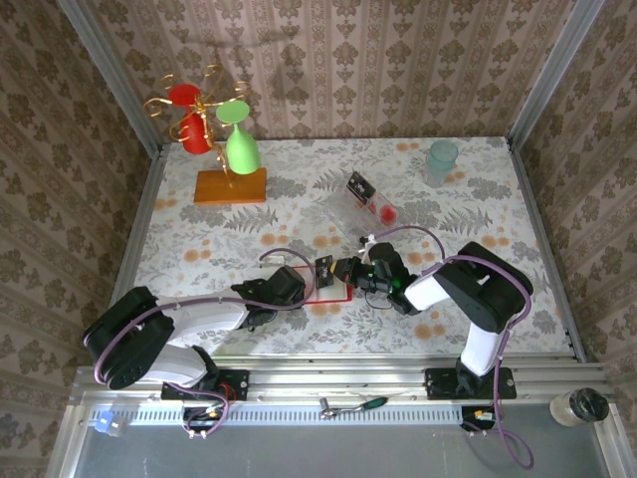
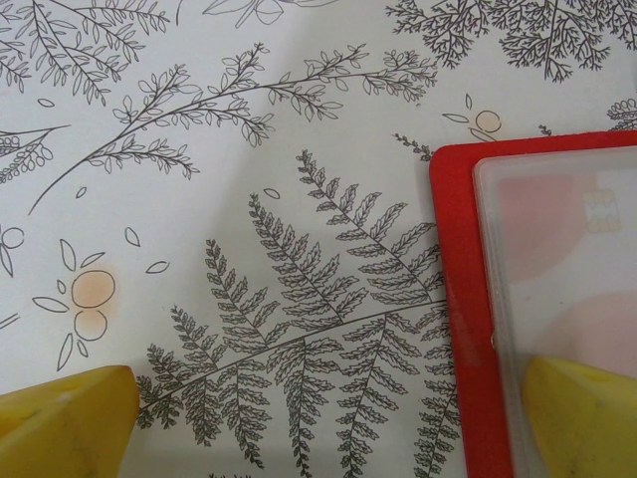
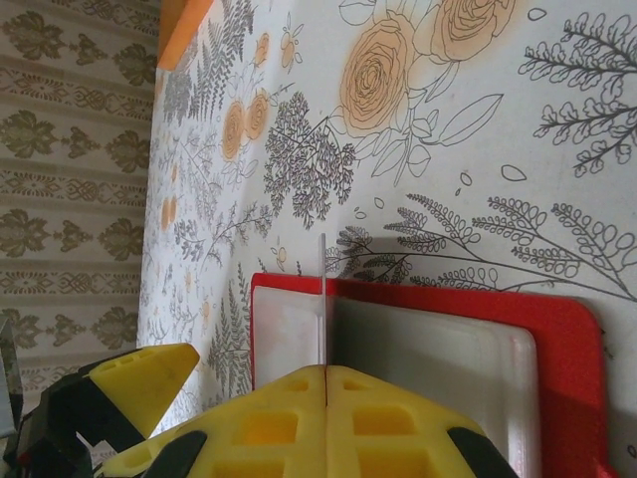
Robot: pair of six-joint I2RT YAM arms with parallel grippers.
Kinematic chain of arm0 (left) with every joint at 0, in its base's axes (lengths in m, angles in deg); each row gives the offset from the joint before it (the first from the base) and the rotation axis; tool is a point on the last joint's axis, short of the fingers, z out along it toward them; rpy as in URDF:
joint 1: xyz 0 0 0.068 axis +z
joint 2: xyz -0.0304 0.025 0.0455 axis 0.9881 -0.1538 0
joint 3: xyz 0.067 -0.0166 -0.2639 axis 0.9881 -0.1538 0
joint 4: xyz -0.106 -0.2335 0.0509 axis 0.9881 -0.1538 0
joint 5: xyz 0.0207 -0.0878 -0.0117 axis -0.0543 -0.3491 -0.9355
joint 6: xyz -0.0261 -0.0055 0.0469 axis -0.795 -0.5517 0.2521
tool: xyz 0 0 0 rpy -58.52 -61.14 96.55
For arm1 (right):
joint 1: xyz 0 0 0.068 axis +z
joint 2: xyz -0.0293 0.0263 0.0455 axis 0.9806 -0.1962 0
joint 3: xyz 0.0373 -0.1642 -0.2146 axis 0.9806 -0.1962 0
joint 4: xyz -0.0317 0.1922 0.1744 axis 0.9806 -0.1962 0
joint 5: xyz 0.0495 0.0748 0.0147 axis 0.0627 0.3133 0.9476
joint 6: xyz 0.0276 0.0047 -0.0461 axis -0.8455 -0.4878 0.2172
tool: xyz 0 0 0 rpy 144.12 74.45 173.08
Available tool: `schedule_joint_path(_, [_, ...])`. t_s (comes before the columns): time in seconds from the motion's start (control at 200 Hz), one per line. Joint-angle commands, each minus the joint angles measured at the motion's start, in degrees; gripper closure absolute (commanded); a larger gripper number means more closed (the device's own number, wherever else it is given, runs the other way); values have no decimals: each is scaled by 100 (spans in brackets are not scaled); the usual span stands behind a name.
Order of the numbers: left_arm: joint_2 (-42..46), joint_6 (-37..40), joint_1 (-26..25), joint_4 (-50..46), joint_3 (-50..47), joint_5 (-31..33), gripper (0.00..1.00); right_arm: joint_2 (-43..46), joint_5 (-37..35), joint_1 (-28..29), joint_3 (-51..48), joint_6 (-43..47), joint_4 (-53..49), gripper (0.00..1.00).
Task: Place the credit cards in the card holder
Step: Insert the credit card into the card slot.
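Your right gripper [image 3: 326, 383] pinches a credit card [image 3: 323, 299] edge-on, pointing straight ahead at the card holder [image 3: 567, 339] just beyond its fingertips. Your left gripper [image 2: 323, 413], spread wide, straddles that holder's edge.

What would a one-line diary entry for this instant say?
left gripper: open, one finger over card holder | right gripper: shut on credit card | credit card: edge-on over card holder pocket

A gold rack [image 1: 204, 112] on an orange block [image 1: 230, 186] is standing at the far left of the flowery surface [image 1: 199, 244], holding red cups [image 1: 195, 136] and a green cup [image 1: 242, 151]. A see-through tray [image 1: 347, 212] is lying near the middle, and a pale green cup [image 1: 442, 157] is sitting in the far right corner. A green-handled tool [image 1: 353, 404] is lying on the metal rail [image 1: 299, 374].
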Motion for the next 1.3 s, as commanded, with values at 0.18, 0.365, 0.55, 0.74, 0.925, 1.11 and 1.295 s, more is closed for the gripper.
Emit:
schedule_joint_path(0.18, [-1, -49, -43, -194, -113, 101, 0, -5, 60, 33, -225, -162, 593, 100])
schedule_joint_path(0.365, [0, -48, -43, -192, -112, 101, 0, 162, -31, 27, -230, -98, 528, 100])
schedule_joint_path(0.55, [2, -60, -47, -194, -113, 92, 0, 179, 14, 34, -166, -79, 516, 100])
schedule_joint_path(0.74, [17, -58, -43, -209, -104, 93, 0, 115, 31, 34, -123, -93, 549, 100])
schedule_joint_path(0.925, [8, -63, -46, -213, -95, 105, 0, -95, 180, 34, -66, -170, 725, 100])
schedule_joint_path(1.11, [-1, -50, -43, -213, -87, 98, 0, -285, 254, 34, -109, -275, 964, 100])
schedule_joint_path(1.295, [-16, -45, -47, -209, -61, 88, 0, -285, 122, 34, -259, -229, 966, 100])
